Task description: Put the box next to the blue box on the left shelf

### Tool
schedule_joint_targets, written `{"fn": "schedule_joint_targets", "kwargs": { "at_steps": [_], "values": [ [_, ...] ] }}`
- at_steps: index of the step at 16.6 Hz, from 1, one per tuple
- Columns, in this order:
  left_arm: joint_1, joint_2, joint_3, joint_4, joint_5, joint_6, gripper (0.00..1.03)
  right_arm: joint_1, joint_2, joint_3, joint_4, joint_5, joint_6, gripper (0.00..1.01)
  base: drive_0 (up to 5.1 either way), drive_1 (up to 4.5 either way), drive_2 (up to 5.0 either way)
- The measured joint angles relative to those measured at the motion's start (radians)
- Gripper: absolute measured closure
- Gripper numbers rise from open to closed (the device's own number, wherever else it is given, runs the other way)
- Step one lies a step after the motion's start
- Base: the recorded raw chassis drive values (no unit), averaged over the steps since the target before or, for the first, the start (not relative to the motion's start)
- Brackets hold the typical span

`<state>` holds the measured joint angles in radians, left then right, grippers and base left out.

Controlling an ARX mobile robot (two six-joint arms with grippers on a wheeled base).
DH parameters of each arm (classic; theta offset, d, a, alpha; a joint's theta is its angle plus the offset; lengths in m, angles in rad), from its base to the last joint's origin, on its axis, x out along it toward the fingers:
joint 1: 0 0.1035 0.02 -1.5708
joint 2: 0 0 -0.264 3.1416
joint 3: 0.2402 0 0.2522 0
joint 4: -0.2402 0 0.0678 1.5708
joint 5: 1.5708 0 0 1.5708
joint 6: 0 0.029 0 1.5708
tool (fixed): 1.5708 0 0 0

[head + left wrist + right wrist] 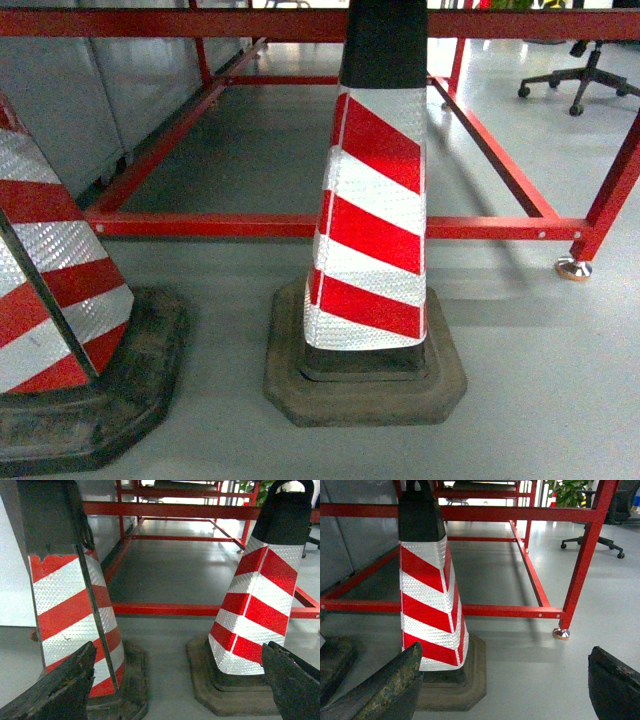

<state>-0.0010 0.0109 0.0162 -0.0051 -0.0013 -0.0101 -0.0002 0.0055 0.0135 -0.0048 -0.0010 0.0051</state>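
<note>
Standing on the grey floor point(540, 400) just in front of the red steel frame point(300, 226) are two red-and-white striped cones, one near the middle point(372, 230) and one at the left edge point(50, 300). Both wrist views are showing dark fingers spread wide apart with nothing between them, the left gripper point(175, 690) facing both cones and the right gripper point(505, 685) facing the middle cone. Neither the box nor the left shelf is showing in any view.

The grey floor point(520, 380) carries two red-and-white striped traffic cones: one point(372, 215) at centre on a dark octagonal base point(365, 385), one point(50, 280) at left. The red steel frame point(300, 226) stands behind them on a metal foot point(574, 268).
</note>
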Motion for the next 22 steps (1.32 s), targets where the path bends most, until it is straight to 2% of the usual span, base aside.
{"fn": "schedule_joint_targets", "kwargs": {
  "at_steps": [22],
  "values": [
    [0.0, 0.0, 0.0, -0.002, 0.0, 0.005, 0.05, 0.0, 0.0, 0.0, 0.0, 0.0, -0.001, 0.03, 0.0, 0.0, 0.0]
  ]
}}
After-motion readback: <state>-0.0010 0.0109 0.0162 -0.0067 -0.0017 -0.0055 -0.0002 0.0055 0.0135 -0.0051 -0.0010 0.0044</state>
